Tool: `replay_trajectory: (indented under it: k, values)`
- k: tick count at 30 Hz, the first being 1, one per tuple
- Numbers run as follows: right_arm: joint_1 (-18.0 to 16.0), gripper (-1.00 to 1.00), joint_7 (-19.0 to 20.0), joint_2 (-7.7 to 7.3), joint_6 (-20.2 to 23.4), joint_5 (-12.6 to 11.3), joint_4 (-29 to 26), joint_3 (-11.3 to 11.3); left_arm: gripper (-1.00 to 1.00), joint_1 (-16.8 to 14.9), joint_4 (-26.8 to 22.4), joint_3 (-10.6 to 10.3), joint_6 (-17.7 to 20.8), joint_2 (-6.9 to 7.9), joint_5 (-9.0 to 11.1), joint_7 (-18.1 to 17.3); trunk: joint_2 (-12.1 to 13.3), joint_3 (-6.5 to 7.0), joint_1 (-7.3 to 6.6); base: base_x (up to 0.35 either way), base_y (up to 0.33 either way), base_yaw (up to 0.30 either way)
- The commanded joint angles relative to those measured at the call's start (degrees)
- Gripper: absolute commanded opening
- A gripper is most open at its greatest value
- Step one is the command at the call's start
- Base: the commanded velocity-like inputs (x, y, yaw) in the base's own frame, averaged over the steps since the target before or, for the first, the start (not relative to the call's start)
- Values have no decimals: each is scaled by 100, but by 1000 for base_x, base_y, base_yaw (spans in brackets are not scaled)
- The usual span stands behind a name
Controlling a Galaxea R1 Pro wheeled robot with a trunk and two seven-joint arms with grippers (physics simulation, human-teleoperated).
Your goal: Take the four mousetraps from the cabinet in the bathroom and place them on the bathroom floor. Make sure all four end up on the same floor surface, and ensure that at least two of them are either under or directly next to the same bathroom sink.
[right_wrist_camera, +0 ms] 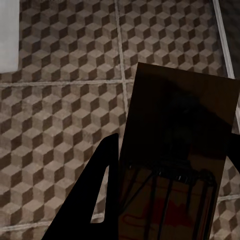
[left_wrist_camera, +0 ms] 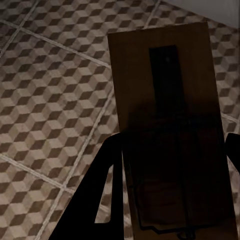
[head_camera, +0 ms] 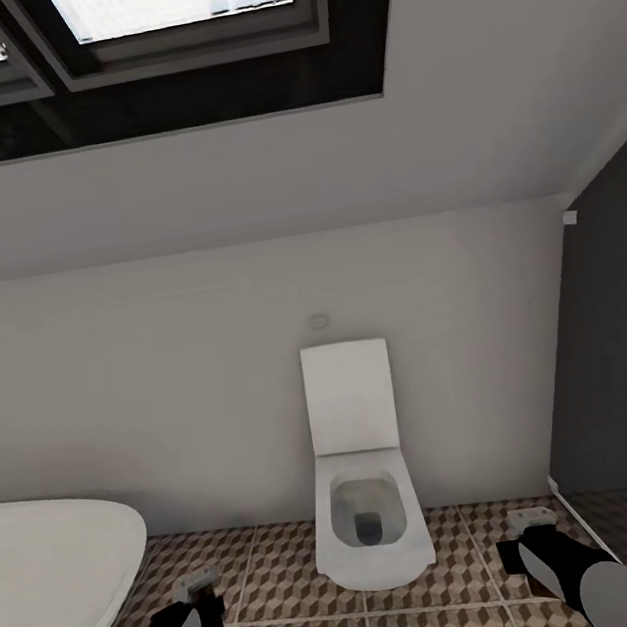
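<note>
White sloped wall ahead under a dark-framed skylight [head_camera: 138, 37], and below it the cube-patterned brown and beige tiled bathroom floor [head_camera: 288, 601]. A white wall-hung toilet [head_camera: 367, 508] with its lid up sits dead centre, and the rim of a white oval bathtub [head_camera: 60, 566] curves in on the left. Left gripper [head_camera: 199, 582] low over the tiles, jaws closed onto a small flat brown wooden mousetrap [left_wrist_camera: 167, 125], wire parts showing. Right gripper [head_camera: 529, 520] likewise grips a second brown mousetrap board [right_wrist_camera: 180, 150]. No readable writing on either board.
</note>
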Motion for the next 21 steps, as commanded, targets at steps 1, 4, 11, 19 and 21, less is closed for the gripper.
replay_trajectory:
  k: [1,4,11,19,21]
  values:
    - [-1,-100,12,3,32,6,-12,-33,-100,0,-25,-43,2,-1,39,50,-4,-7,0,0,0,0]
    - [-1,-100,7,11,31,7,-12,-27,-100,0,-343,-40,-7,-81,39,93,-4,-7,0,0,0,0]
    - [-1,-100,5,14,33,5,-12,-34,-100,-1,-927,-58,79,-316,24,124,-4,-7,0,0,0,0]
    - [-1,-100,11,18,34,-21,-12,-54,-100,0,-1382,-130,541,-532,-527,123,-4,-7,0,0,0,0]
    - [-1,-100,12,19,35,-23,-12,-53,-100,0,-1400,-128,591,-538,-602,113,-84,-43,44,0,0,0]
